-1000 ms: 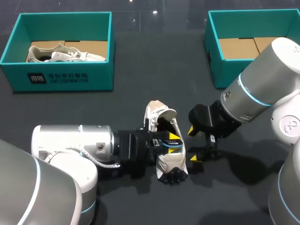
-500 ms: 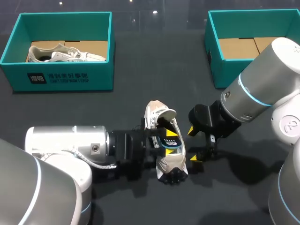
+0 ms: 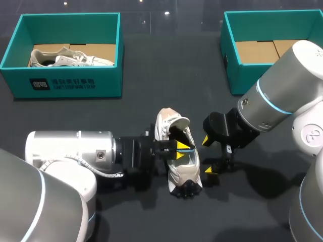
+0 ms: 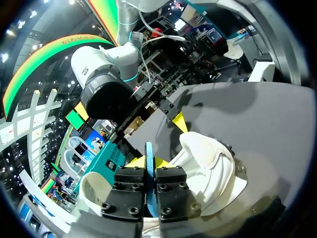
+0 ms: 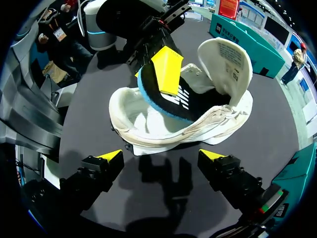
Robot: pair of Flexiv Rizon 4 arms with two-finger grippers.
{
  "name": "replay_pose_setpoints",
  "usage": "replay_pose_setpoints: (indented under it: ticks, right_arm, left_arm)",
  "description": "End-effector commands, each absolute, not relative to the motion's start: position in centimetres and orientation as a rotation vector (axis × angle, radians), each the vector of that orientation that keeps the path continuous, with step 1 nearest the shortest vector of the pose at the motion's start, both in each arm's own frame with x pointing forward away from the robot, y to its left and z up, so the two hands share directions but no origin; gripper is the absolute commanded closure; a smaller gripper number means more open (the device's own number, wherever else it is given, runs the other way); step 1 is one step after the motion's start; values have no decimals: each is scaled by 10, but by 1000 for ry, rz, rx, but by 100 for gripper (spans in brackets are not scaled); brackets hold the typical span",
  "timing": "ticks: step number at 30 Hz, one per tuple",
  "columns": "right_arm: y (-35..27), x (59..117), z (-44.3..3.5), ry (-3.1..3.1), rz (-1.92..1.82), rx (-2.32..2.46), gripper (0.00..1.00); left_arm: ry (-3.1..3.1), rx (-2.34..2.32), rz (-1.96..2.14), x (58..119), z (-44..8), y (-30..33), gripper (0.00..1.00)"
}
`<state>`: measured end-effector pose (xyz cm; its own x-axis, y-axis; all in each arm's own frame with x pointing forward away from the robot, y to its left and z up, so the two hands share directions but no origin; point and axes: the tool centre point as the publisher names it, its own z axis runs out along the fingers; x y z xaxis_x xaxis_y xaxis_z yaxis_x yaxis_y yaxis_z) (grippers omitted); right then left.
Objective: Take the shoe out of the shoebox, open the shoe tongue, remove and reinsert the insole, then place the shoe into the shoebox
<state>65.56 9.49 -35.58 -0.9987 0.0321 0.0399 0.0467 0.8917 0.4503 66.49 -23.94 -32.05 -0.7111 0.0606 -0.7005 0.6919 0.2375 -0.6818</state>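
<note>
A white sneaker lies on the dark table, tongue folded up. My left gripper reaches into the shoe's opening from the left and is shut on the blue-edged black insole. In the left wrist view the left gripper pinches the insole's blue edge, with the sneaker just ahead. Just right of the shoe, my right gripper stands open. In the right wrist view the right gripper is spread wide short of the sneaker, holding nothing.
A teal shoebox at the back left holds another white sneaker. A second teal shoebox at the back right shows only its cardboard floor. Bare dark table lies between the boxes and in front of the shoe.
My left gripper's fingers closed further on the insole's edge, and the left arm drew slightly back to the left. The right arm and the shoe stayed put.
</note>
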Motion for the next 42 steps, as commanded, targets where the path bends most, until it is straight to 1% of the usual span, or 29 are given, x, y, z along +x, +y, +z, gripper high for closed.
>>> replay_pose_setpoints:
  ticks: [1, 6, 11, 17, 19, 22, 23, 25, 36, 42]
  right_arm:
    - [95, 654, -357, -3028, -720, -64, 0]
    - [95, 654, -357, -3028, -720, -64, 0]
    - [95, 654, -357, -3028, -720, -64, 0]
    - [95, 654, -357, -3028, -720, -64, 0]
    - [95, 654, -357, -3028, -720, -64, 0]
    - [95, 654, -357, -3028, -720, -64, 0]
    - [95, 654, -357, -3028, -720, -64, 0]
    - [95, 654, -357, -3028, -720, -64, 0]
    - [95, 654, -357, -3028, -720, -64, 0]
    - [91, 654, -353, -3024, -707, -72, 0]
  left_arm:
    - [2015, 708, -1492, 675, -326, -243, 100]
    - [2072, 684, -1480, 685, -344, -244, 100]
    - [2122, 670, -1471, 666, -354, -248, 100]
    - [2106, 684, -1498, 653, -344, -247, 100]
    - [2091, 685, -1522, 652, -338, -245, 81]
    - [2076, 683, -1537, 652, -331, -241, 73]
    - [2071, 681, -1536, 651, -329, -240, 69]
    - [2066, 679, -1537, 651, -327, -239, 65]
    - [2081, 698, -1573, 653, -318, -232, 61]
    - [2100, 725, -1584, 647, -312, -226, 62]
